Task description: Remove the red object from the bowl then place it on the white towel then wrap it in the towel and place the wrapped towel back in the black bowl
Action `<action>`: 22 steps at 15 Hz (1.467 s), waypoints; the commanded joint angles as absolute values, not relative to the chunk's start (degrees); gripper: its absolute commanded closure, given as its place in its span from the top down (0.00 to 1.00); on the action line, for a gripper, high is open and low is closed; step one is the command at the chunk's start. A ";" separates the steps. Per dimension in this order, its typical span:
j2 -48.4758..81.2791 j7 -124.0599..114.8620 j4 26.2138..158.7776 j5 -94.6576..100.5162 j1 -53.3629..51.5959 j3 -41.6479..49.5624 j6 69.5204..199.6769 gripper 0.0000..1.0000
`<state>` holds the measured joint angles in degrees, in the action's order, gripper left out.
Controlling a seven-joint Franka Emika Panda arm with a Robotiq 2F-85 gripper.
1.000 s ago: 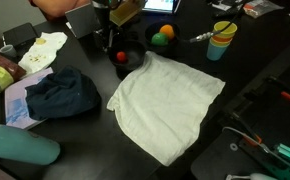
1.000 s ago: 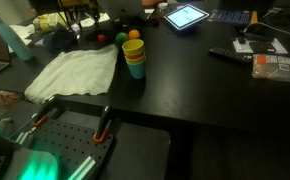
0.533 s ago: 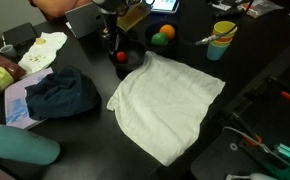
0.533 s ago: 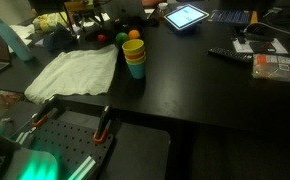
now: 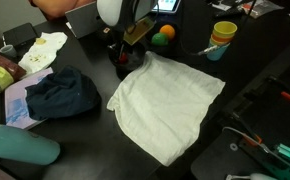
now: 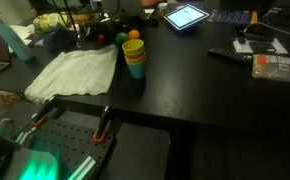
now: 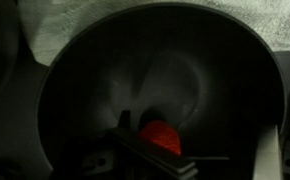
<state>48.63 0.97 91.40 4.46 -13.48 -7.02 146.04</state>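
Note:
The red object (image 7: 161,136) lies at the bottom of the black bowl (image 7: 95,90), which fills the wrist view. My gripper (image 7: 195,152) is open and lowered into the bowl. One finger stands right next to the red object and the other is near the bowl's right wall. In an exterior view the gripper (image 5: 122,58) hangs over this bowl (image 5: 118,70) at the towel's far corner, hiding part of the red object. The white towel (image 5: 170,100) lies spread flat on the dark table; it also shows in the other exterior view (image 6: 80,70) and along the top of the wrist view (image 7: 215,15).
A second bowl with an orange ball (image 5: 167,29) and a green ball (image 5: 167,32) stands just behind the towel. Stacked coloured cups (image 5: 222,40) (image 6: 135,57) stand beside it. A dark blue cloth (image 5: 60,95) lies near the towel. A tablet (image 6: 185,17) and clutter lie further off.
My arm has come down into the black bowl, now partly covering the red object in one exterior view. The towel and other objects have not moved.

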 commanded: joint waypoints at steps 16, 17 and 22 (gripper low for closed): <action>52.37 1.69 86.48 7.61 -15.64 -3.27 156.30 0.23; 51.21 0.69 86.76 7.44 -16.15 -2.81 154.91 0.23; 40.61 -3.21 93.66 12.71 -21.11 3.34 150.95 0.23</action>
<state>49.06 0.52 87.66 8.34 -17.59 -1.05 153.84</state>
